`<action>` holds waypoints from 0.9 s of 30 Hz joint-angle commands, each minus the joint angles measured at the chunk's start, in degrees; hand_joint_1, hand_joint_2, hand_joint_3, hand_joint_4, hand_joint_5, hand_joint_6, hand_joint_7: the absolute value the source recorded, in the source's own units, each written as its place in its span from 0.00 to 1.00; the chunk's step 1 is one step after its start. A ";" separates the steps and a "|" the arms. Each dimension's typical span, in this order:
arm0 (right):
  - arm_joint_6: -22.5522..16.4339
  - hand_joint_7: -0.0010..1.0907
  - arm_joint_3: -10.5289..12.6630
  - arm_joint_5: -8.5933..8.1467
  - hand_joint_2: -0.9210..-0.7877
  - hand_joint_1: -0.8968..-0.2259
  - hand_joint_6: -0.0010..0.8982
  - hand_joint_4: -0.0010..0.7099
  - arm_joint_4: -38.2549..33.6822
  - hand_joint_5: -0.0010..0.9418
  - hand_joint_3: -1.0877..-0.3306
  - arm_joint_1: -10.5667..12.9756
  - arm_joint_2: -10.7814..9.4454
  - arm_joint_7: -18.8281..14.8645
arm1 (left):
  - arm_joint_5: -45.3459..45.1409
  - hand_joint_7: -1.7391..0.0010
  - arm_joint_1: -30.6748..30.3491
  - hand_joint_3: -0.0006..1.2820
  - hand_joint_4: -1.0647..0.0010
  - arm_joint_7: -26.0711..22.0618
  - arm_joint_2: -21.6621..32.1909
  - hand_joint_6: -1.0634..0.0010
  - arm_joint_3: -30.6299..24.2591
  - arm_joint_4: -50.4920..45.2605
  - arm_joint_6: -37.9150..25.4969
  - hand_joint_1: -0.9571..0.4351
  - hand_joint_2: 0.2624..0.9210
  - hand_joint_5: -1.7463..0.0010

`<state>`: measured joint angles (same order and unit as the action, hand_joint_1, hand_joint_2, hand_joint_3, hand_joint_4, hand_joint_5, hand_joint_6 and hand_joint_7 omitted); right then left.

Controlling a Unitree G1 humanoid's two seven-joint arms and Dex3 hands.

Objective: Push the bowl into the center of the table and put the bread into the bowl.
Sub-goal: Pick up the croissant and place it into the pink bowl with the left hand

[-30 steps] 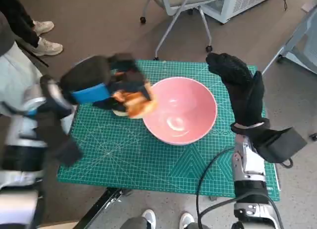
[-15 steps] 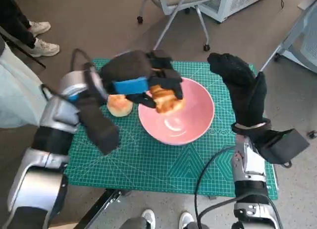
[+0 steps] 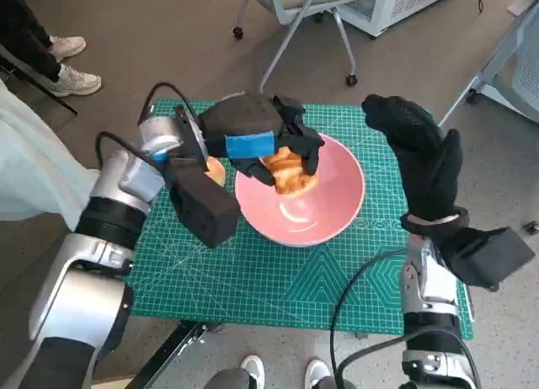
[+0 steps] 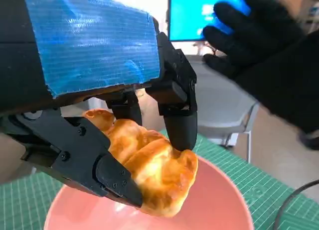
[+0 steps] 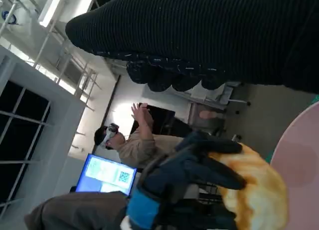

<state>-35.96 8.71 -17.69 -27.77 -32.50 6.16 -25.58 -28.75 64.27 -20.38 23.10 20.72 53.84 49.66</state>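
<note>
Green mat (image 3: 253, 271) under everything, pink bowl (image 3: 328, 212) near its middle. Right hand (image 3: 417, 157) raised beside bowl's rim, fingers spread, holding nothing. Left hand (image 3: 261, 136) over bowl, fingers clamped on bread (image 3: 290, 170), hanging above bowl interior. Second bread piece (image 3: 216, 167) on mat just outside bowl, half hidden by arm. Risks: release near rim, bread bounces out; fingers snag, drag bowl off centre.

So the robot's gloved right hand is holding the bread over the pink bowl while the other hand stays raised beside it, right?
Not quite. The bread is held by the left hand, the black one with blue tape, over the pink bowl. The gloved right hand is the one raised beside the bowl, holding nothing. The head view shows both; the left wrist view shows the fingers on the bread.
</note>
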 commanded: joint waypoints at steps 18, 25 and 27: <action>0.16 0.49 -0.02 1.15 0.00 0.38 0.13 0.29 0.01 0.00 0.45 1.54 0.06 1.87 | 5.21 1.00 -2.35 0.00 0.76 -7.89 1.84 0.62 -1.23 -3.35 -5.39 0.61 0.84 1.00; 0.12 0.49 -0.25 1.25 0.00 0.38 0.13 0.29 0.35 0.00 0.45 1.84 -0.13 1.99 | 4.74 1.00 -4.92 0.00 0.77 -6.96 6.48 0.61 -2.92 -9.27 -4.87 0.59 0.81 1.00; 0.04 0.49 -0.29 1.28 0.00 0.38 0.13 0.29 0.42 0.00 0.45 1.99 -0.15 2.00 | 4.61 0.99 -5.90 0.00 0.76 -6.73 8.07 0.60 -3.59 -11.45 -5.00 0.59 0.80 1.00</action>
<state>-36.11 8.58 -17.31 -27.25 -32.23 6.26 -23.91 -24.20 60.08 -27.71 28.19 18.40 45.32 44.55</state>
